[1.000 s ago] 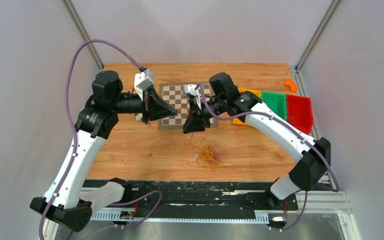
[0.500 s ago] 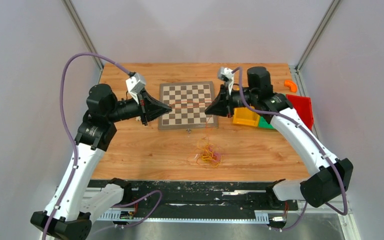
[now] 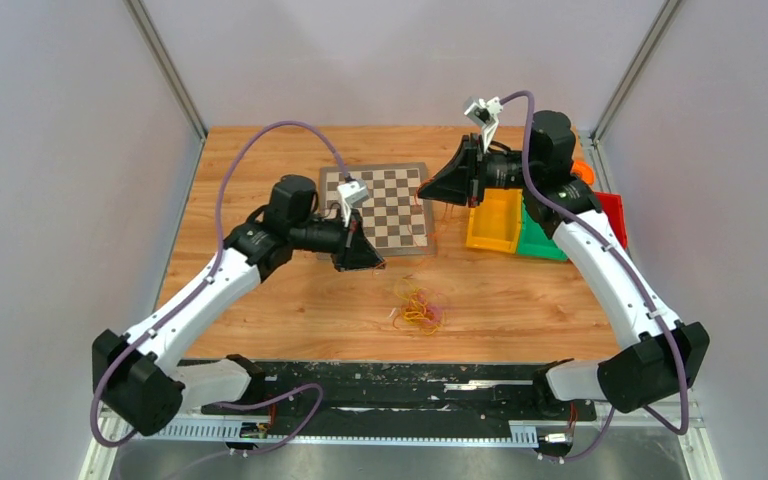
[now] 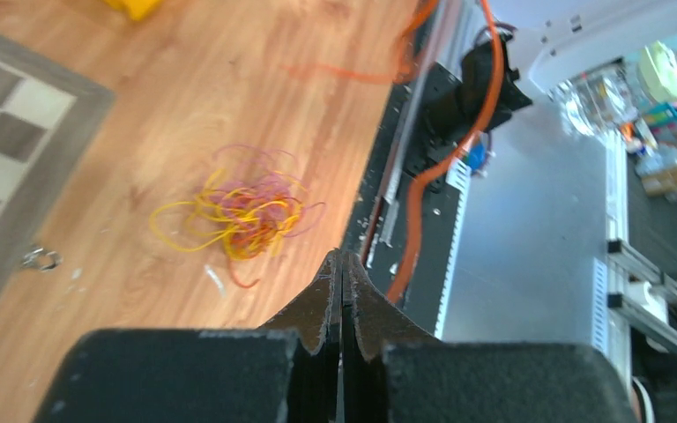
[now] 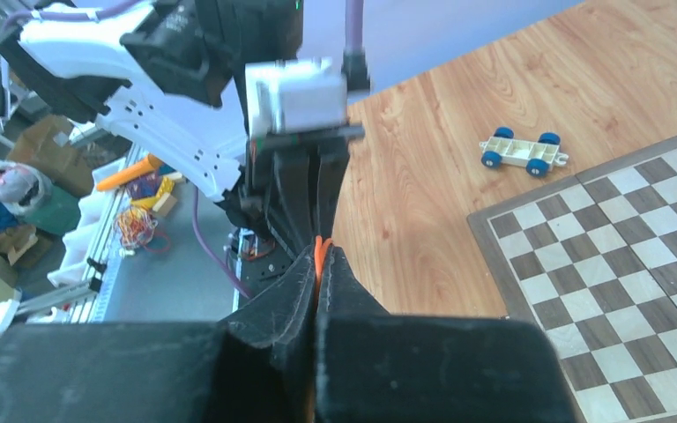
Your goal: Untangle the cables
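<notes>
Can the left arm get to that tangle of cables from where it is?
Probably yes: the left end effector hangs close to the tangle of cables with only bare table between them, but it is shut and would need to open first.

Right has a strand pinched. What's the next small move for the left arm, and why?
Probably open the left gripper and lower it onto the cable tangle. Its jaws are shut, seemingly on an orange strand, just short of the pile, while the right gripper is clamped on an orange cable that needs a counter-hold.
</notes>
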Tool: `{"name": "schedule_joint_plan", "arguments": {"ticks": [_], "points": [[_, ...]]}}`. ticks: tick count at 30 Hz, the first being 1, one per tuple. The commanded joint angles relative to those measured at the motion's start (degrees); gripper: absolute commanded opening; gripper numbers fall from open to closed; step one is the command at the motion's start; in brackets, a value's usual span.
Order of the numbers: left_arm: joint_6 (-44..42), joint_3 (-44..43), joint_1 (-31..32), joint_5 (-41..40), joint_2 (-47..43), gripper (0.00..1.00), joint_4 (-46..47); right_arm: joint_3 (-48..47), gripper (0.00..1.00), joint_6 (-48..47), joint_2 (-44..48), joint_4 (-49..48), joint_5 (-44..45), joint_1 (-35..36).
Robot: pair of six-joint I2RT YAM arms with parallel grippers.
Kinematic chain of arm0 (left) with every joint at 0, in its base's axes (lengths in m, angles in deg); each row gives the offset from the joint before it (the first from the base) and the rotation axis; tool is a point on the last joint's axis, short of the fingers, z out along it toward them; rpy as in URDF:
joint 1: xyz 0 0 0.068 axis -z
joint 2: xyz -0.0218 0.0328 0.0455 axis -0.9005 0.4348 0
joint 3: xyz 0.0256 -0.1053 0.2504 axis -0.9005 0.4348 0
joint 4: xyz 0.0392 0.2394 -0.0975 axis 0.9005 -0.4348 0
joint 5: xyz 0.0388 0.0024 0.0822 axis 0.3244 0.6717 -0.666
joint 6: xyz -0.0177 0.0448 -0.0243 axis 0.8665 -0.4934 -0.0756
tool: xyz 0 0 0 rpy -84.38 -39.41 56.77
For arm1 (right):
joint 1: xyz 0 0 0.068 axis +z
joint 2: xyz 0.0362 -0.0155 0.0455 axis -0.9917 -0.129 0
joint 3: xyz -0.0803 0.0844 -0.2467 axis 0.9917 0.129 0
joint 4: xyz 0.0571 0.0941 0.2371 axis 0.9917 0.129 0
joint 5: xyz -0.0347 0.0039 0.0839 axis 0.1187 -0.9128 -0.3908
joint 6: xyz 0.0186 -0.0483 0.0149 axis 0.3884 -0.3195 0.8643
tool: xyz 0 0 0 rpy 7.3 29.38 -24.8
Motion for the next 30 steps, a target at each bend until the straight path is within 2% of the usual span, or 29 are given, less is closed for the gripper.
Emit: {"name": "schedule_joint_plan", "arguments": {"ticks": [1, 3, 4, 5, 6, 7, 9, 11, 13, 16, 20, 25, 30], "points": [[-0.7, -6.7, 5.5, 0.5, 5.2, 0.00, -1.3, -1.0, 0.00, 8.5, 0.0, -9.1, -1.5, -2.0], [-0.5, -9.5, 5.6, 0.0, 7.3, 0.01, -2.2, 0.6, 0.00, 8.4, 1.3, -9.0, -1.5, -3.5], [-1.0, -11.6, 5.5, -0.3, 7.7, 0.07, -3.0, 1.8, 0.00, 8.3, 2.0, -9.0, -1.5, -4.8], [-2.3, -12.4, 4.9, -0.3, 8.1, 0.29, -4.3, 3.1, 0.00, 8.0, 3.3, -8.9, -1.7, -6.3], [-2.8, -13.2, 4.3, 0.0, 7.9, 0.41, -4.7, 4.3, 0.00, 7.1, 4.4, -8.5, -2.0, -7.9], [-2.6, -13.2, 2.7, 0.3, 6.8, 0.63, -4.7, 5.4, 0.00, 5.5, 5.4, -7.1, -2.1, -9.8], [-2.3, -12.5, -0.3, -0.2, 4.2, 0.82, -4.6, 7.7, 0.00, 1.7, 7.7, -3.5, -1.5, -14.6], [-3.0, -11.4, -3.5, -1.1, 1.4, 0.95, -5.1, 9.8, 0.00, -1.0, 9.9, -0.9, -0.6, -18.5], [-5.2, -10.4, -5.5, -3.4, -1.2, 0.99, -6.6, 8.8, 0.00, -6.1, 10.3, 6.9, 1.1, -26.2], [-7.5, -8.0, -6.0, -7.3, -5.2, 1.00, -7.7, 4.0, 0.00, -17.6, 8.3, 19.2, 5.5, -35.0], [-6.4, -5.0, -6.1, -8.6, -7.9, 1.00, -6.5, -4.4, 0.00, -32.1, 3.0, 30.9, 19.3, -43.0], [-5.8, -3.5, -6.1, -8.9, -8.9, 1.00, -5.3, -10.5, 0.00, -39.6, -3.4, 34.1, 35.5, -50.1], [-5.8, -3.9, -6.1, -8.9, -8.3, 1.00, -5.3, -13.3, 0.00, -43.2, -7.8, 36.0, 45.1, -50.4]]}}
